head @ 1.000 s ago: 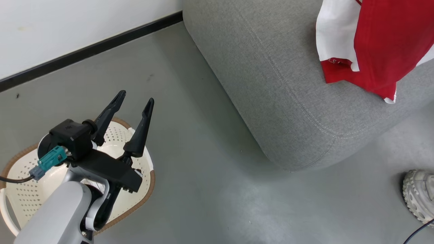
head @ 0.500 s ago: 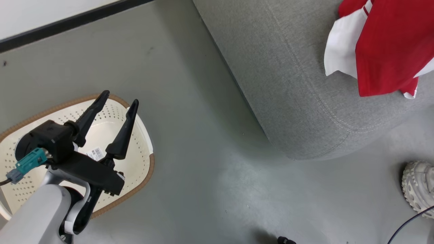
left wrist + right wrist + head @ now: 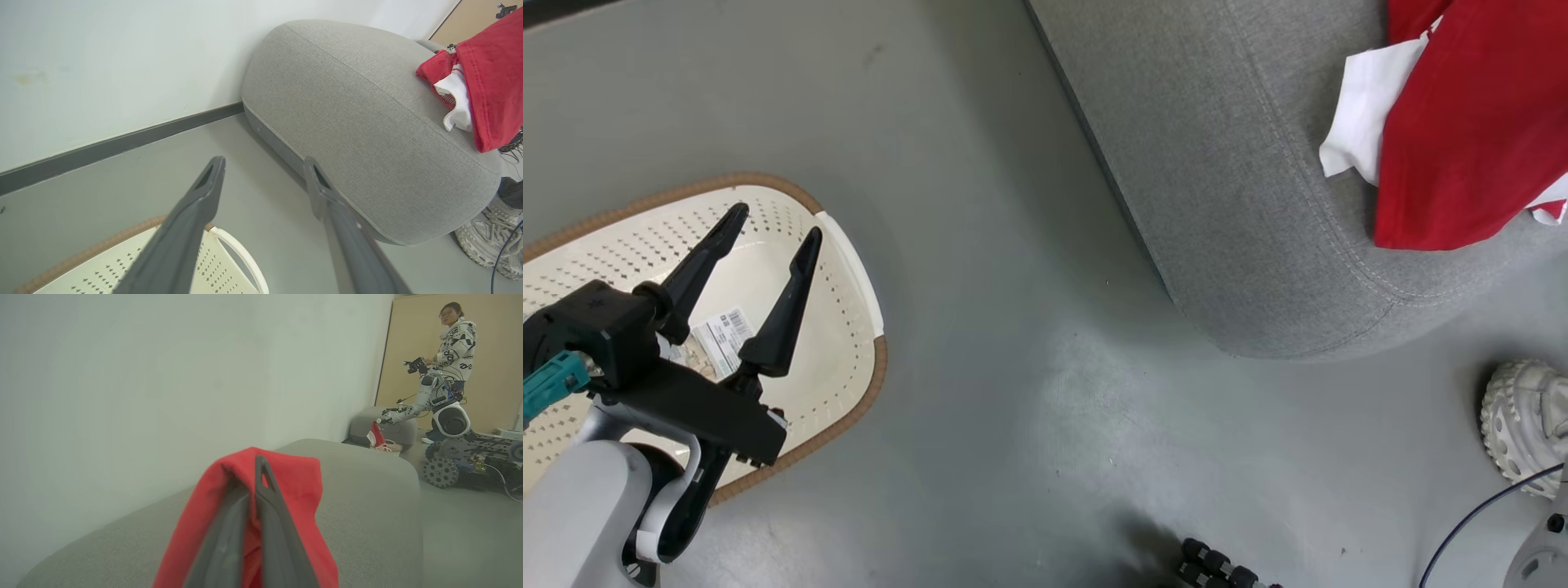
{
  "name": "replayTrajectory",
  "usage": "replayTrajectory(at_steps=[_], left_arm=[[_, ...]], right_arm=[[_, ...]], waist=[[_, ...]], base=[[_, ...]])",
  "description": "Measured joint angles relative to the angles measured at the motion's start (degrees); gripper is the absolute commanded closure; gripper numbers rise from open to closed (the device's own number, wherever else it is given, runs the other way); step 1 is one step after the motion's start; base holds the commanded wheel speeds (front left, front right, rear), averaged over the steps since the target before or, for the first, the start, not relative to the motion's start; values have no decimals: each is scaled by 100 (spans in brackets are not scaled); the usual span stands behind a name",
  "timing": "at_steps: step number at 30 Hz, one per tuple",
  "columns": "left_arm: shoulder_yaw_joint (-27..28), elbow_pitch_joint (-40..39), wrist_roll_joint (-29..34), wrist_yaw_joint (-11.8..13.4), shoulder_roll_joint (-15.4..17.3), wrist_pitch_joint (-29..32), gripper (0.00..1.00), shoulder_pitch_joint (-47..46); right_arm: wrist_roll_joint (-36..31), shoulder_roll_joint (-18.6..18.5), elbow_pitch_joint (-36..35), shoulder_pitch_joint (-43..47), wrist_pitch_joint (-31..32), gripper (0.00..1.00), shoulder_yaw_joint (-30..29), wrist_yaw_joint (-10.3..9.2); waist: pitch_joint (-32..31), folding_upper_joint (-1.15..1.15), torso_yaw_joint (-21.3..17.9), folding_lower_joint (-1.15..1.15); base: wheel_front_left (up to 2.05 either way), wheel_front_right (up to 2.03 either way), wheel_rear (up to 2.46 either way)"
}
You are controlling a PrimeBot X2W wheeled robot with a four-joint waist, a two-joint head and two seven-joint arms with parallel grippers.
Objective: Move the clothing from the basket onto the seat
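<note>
The cream perforated basket (image 3: 605, 245) stands on the floor at the left, with nothing in it but a label sticker (image 3: 717, 335). My left gripper (image 3: 777, 223) hovers over it, open and holding nothing; the left wrist view shows this gripper (image 3: 263, 160) above the basket (image 3: 216, 265). Red clothing (image 3: 1470, 139) with white trim is on the grey seat (image 3: 1225, 188) at the upper right. In the right wrist view my right gripper (image 3: 252, 473) is shut on a red garment (image 3: 294, 486) above the seat (image 3: 367, 498). A lettered red piece (image 3: 443, 81) lies on the seat (image 3: 347, 106).
A person's pale shoe (image 3: 1523, 425) and a thin cable (image 3: 1470, 523) are at the lower right floor. Bare grey floor lies between basket and seat. A white wall with a dark skirting (image 3: 122, 143) runs behind. Another robot (image 3: 445, 416) and a person (image 3: 455, 339) stand far off.
The head camera has moved, so the whole picture slid: the wall left the view and more of the basket's inside shows. My left gripper stays open over the basket.
</note>
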Motion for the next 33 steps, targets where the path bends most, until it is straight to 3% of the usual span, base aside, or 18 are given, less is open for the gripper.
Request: replayTrajectory(at_steps=[4, 9, 23, 33], left_arm=[[22, -71, 0, -1, 55, 58, 0, -1], [62, -165, 0, -1, 149, 74, 0, 0], [142, -241, 0, -5, 331, 116, 0, 1], [151, -232, 0, -5, 338, 115, 0, 18]], right_arm=[[-110, 125, -16, -11, 1, 100, -439, 0], [-2, -204, 413, -308, 87, 100, -642, -1], [-103, 292, 439, -243, -158, 100, -485, -1], [-109, 305, 821, -97, -196, 100, -545, -1]], waist=[[140, 0, -2, 0], [324, 0, 10, 0], [702, 0, 59, 0], [713, 0, 62, 0]], base=[[0, 0, 0], [0, 0, 0], [0, 0, 0], [0, 0, 0]])
